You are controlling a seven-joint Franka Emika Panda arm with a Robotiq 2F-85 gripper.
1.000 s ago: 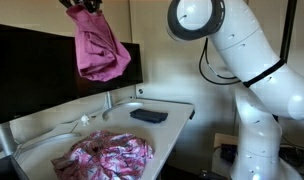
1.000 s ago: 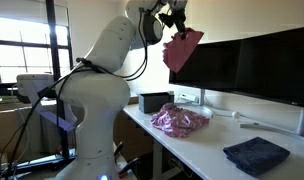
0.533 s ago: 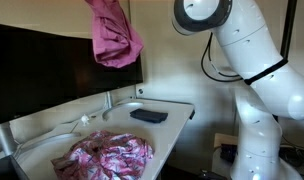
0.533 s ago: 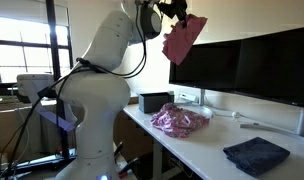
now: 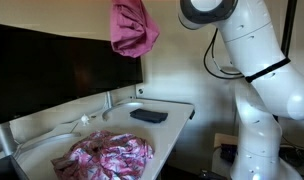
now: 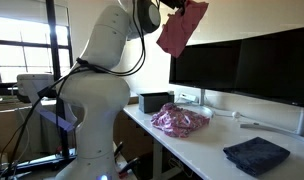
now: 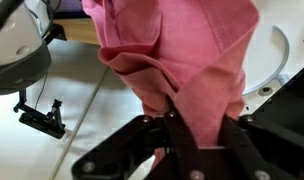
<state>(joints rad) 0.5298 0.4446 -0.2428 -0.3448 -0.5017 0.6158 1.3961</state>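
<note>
- Pincer [image 7: 200,128] clamped nearly shut on pink cloth [image 7: 182,60], fabric bunched btwn its fingers in wrist view.
- Cloth dangles high in the air, well above the table [image 5: 178,125], up by top edge of the dark monitor [image 5: 52,70].
- Down on table: crumpled pink patterned pile [image 5: 112,157], w/ dark folded cloth [image 5: 149,115] lying apart from it.

1. The arm [image 5: 264,95] had glossy white, rounded shells.
2. Black seams [image 5: 268,71] ringed its joints.
3. A thin black cable [image 5: 206,62] looped beside the upper links.
4. The gripper [image 7: 180,120] was black, built of flat linkage bars.
</note>
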